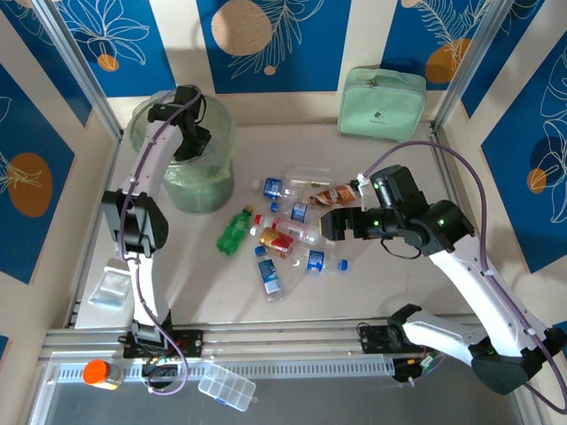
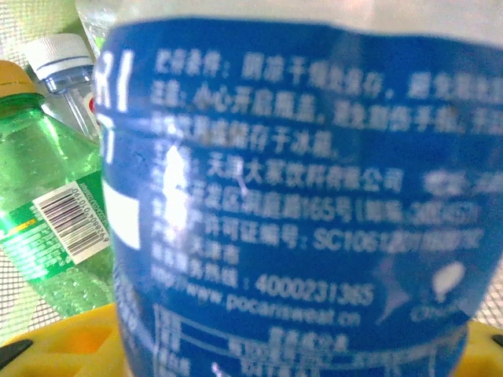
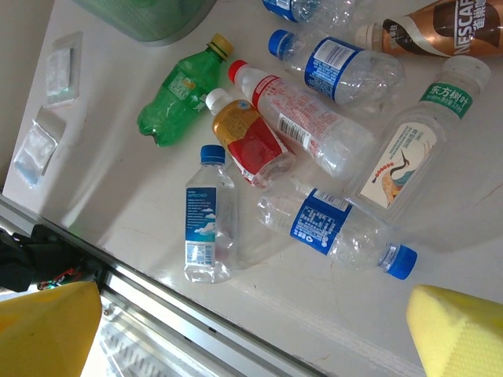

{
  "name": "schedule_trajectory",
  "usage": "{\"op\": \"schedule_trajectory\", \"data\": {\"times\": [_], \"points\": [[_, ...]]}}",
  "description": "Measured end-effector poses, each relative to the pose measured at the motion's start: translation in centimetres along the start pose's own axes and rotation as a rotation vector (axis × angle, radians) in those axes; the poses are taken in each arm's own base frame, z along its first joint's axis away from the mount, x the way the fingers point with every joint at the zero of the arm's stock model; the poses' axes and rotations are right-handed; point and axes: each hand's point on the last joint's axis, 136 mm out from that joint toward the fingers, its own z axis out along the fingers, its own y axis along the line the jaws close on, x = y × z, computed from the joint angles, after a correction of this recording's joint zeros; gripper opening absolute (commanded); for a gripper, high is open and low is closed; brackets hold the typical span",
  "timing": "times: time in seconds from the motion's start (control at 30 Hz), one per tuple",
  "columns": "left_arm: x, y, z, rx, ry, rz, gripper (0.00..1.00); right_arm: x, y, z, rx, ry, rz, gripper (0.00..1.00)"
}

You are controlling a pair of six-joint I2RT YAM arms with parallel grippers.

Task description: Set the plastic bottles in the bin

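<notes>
Step in hand: the drop. The left tool (image 1: 189,133) hangs inside the mouth of the bin (image 1: 205,190), a blue-label bottle (image 2: 299,196) pressed close to its camera, above a green bottle (image 2: 47,228) lying in the liner.
Left tool: yellow pads (image 2: 71,345) show beneath the blue-label bottle. Whether they clamp it or stand clear of it cannot be told.
Right tool (image 3: 251,314): jaws spread wide, holding nothing, poised over the loose bottles.
Bottles left: a scatter at mid-bench (image 1: 354,292), just right of the bin, among them a small clear bottle (image 3: 206,228) nearest the right tool.
Next move, as judged: the blue-label bottle must fall free into the liner, then the arm must lift clear of the rim. The right tool can come down astride a single bottle lying apart from its neighbours.
</notes>
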Motion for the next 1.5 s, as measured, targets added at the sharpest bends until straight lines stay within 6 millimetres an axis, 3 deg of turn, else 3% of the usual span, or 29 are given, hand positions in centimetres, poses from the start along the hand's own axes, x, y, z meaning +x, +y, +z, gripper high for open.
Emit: {"op": "schedule_trajectory", "data": {"times": [0.23,0.47,0.93,1.23,1.4,1.5], "points": [[0.3,0.0,0.5,-0.002,0.029,0.021,0.99,-0.1,0.0,-0.1,0.003,-0.006,-0.001,1.0],[0.3,-1.3,-1.0,0.058,0.042,0.067,0.99,-0.2,0.0,-0.1,-0.001,-0.012,-0.003,1.0],[-0.2,-2.2,-13.0,0.296,0.004,0.174,0.99,-0.1,0.4,-0.2,-0.01,-0.01,-0.019,1.0],[0.1,-1.4,-16.8,0.356,-0.018,0.267,0.99,-0.7,1.5,-0.9,-0.036,-0.034,-0.047,1.0],[1.5,-1.0,-21.1,0.472,-0.059,0.393,0.98,-0.4,1.8,-0.9,-0.045,-0.028,-0.066,0.99],[4.0,-0.7,-24.8,0.565,-0.1,0.529,0.94,-0.4,2.0,-0.9,-0.048,-0.026,-0.073,0.98]]}}
